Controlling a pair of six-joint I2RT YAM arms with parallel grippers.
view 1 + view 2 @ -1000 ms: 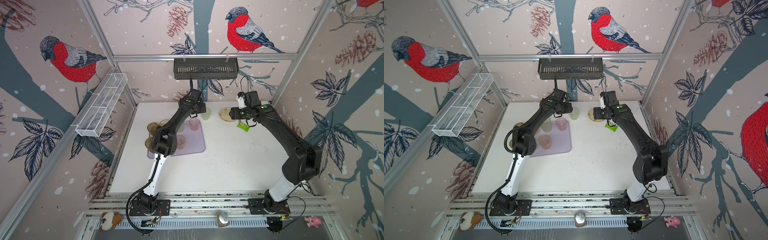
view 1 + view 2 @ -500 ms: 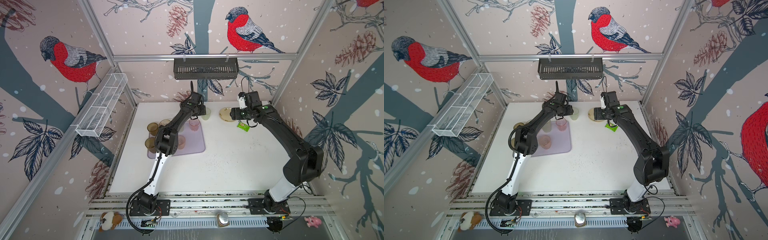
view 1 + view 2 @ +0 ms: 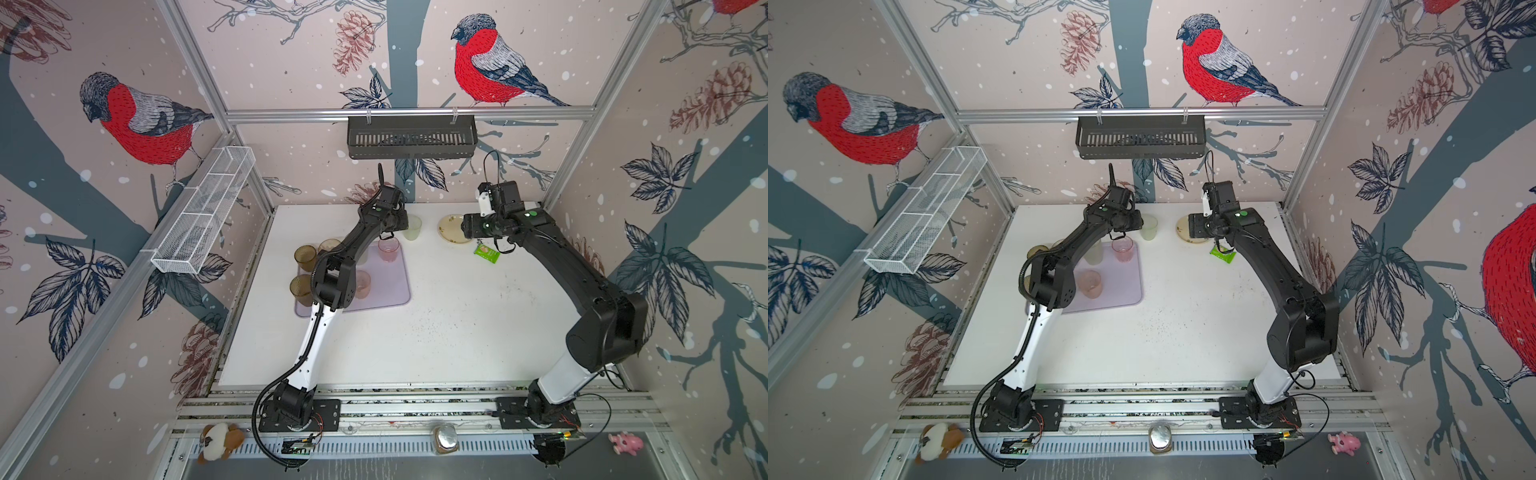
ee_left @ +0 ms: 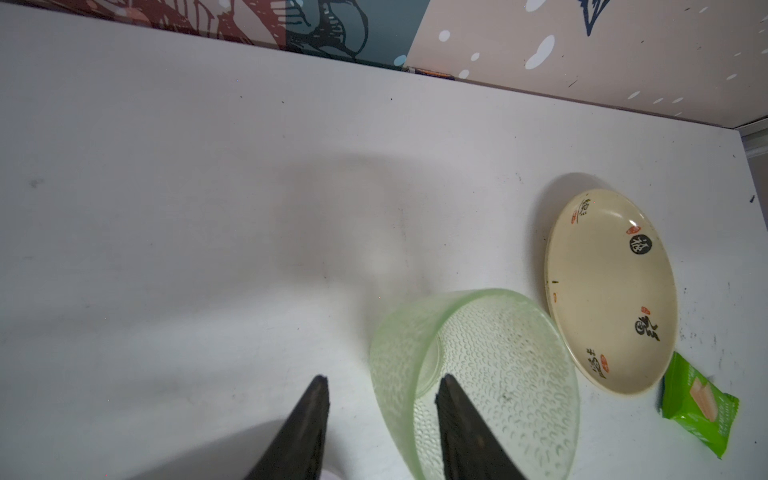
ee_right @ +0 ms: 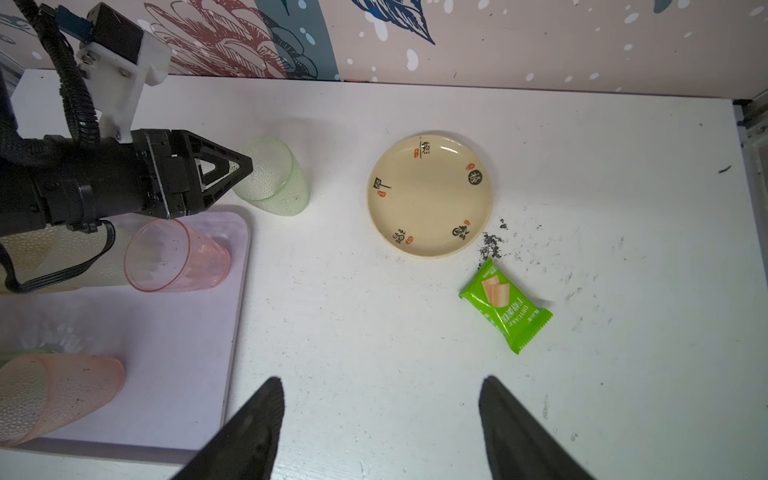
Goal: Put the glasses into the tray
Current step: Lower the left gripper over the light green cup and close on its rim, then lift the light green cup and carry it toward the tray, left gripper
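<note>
**Top views:** pale green glass (image 3: pixel 412 227) stands on the table (image 3: pixel 457 332), just beyond the tray (image 3: pixel 399 291).
**Left wrist:** left gripper (image 4: pixel 380 378), jaws apart, straddles the glass wall.
**Right wrist:** right gripper (image 5: pixel 382 379), jaws wide apart, hangs above the table.

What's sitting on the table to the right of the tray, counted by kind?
Green glass: 1
Plate: 1
Snack packet: 1
Total: 3
</note>
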